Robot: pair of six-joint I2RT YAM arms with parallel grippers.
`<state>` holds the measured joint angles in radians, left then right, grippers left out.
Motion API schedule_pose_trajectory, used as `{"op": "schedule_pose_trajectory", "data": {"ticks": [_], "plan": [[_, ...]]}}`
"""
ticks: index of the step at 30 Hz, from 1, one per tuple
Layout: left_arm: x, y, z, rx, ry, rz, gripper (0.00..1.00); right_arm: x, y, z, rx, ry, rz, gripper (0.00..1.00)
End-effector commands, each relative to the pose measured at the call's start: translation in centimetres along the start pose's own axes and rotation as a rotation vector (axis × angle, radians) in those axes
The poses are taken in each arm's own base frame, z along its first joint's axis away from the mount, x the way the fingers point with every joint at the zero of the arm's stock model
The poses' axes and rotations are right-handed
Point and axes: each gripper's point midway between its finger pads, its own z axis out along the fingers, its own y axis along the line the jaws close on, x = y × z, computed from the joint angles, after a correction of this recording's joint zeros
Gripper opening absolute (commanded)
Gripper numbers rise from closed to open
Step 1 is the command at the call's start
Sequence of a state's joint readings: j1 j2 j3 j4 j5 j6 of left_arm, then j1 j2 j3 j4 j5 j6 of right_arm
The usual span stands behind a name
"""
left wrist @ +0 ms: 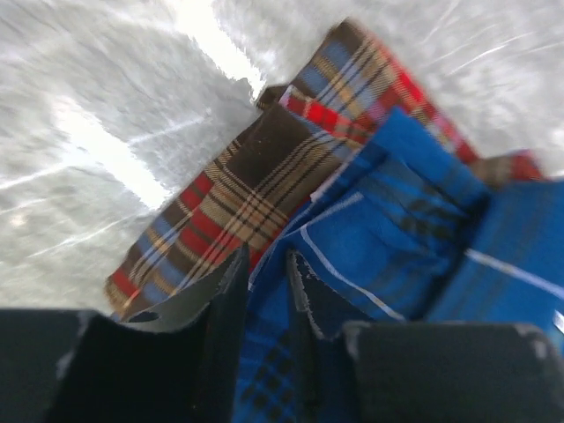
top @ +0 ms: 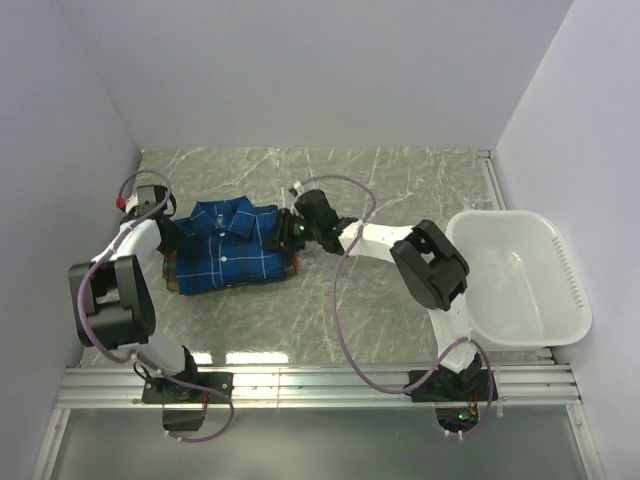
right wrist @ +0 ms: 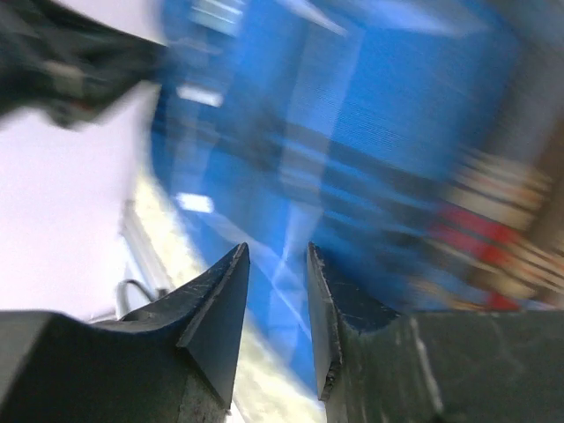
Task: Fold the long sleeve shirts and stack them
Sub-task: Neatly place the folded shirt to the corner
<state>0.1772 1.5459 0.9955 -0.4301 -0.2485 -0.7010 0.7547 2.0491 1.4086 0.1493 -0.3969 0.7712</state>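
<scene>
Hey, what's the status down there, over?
Left gripper low on blue shirt, grip unclear; right gripper open, empty. Blue shirt folded atop red shirt. Basket off right, nothing blocking.

Two shirts sit in one pile toward ten o'clock on the surface (top: 400, 180): one blue plaid shirt (top: 228, 248); one red-orange plaid shirt (left wrist: 256, 176) under it; one white basket (top: 510, 290) stands at three o'clock; one surface, grey and marbled, carries all three; two arms rise from six o'clock, one left arm (top: 112, 300) and one right arm (top: 430, 265); two end effectors, one left end effector (left wrist: 264, 264), one right end effector (right wrist: 276, 256); each shows two fingers (right wrist: 220, 300), four altogether; two purple cables (top: 334, 295), one looping along each arm.
</scene>
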Motion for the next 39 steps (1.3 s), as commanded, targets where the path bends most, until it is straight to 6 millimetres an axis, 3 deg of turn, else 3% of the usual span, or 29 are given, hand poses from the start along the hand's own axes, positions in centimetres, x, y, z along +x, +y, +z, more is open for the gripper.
{"op": "schedule_pose_trajectory", "data": {"ticks": [1,4,7,11,14,19,20,22,26,31,34,35,37,38,39], "plan": [[0.3,-1.2,1.4,0.066,0.061,-0.060,0.29,0.7,-2.9,0.3,-0.024,0.014,0.111,0.39],[0.0,-0.7,2.1,0.051,0.074,-0.080,0.29,0.2,-3.8,-0.3,-0.004,-0.002,0.104,0.39],[-1.5,-0.4,1.4,0.042,0.037,-0.089,0.35,-1.0,-2.8,-1.5,-0.010,-0.026,0.063,0.39],[-3.9,-0.7,-1.0,0.061,-0.030,-0.107,0.51,-3.5,-0.4,-3.1,-0.050,-0.068,0.009,0.39],[-5.2,-1.4,-4.2,0.122,-0.074,-0.139,0.61,-5.3,1.4,-3.4,-0.088,-0.097,-0.028,0.39],[-3.8,-2.4,-6.2,0.242,-0.048,-0.164,0.60,-8.0,3.2,-1.9,-0.141,-0.133,-0.062,0.40],[-2.6,-2.1,-5.7,0.249,-0.025,-0.162,0.59,-7.7,2.1,-0.8,-0.134,-0.119,-0.049,0.40],[-1.8,-2.2,-5.0,0.261,-0.006,-0.174,0.55,-8.6,2.4,0.2,-0.153,-0.132,-0.038,0.40],[2.0,-1.2,-2.1,0.216,0.109,-0.189,0.49,-8.0,-0.6,3.3,-0.117,-0.099,-0.004,0.40],[3.5,-0.1,-0.2,0.144,0.157,-0.223,0.46,-7.2,-4.5,3.8,-0.052,-0.102,0.036,0.41],[1.6,-0.5,-1.1,0.162,0.119,-0.237,0.53,-8.2,-6.0,2.3,-0.024,-0.124,0.045,0.41],[0.8,-0.9,-1.9,0.179,0.099,-0.237,0.55,-9.0,-5.0,1.1,-0.035,-0.143,0.029,0.41],[-1.1,-1.6,-4.3,0.230,0.040,-0.250,0.68,-9.5,-5.5,-0.5,-0.011,-0.159,0.011,0.43],[-1.9,-1.7,-6.2,0.256,0.011,-0.257,0.76,-10.5,-4.2,-2.3,-0.014,-0.183,-0.009,0.45],[-2.1,-1.7,-7.1,0.265,0.004,-0.285,0.88,-10.3,-4.3,-3.1,0.003,-0.186,-0.036,0.46]]}}
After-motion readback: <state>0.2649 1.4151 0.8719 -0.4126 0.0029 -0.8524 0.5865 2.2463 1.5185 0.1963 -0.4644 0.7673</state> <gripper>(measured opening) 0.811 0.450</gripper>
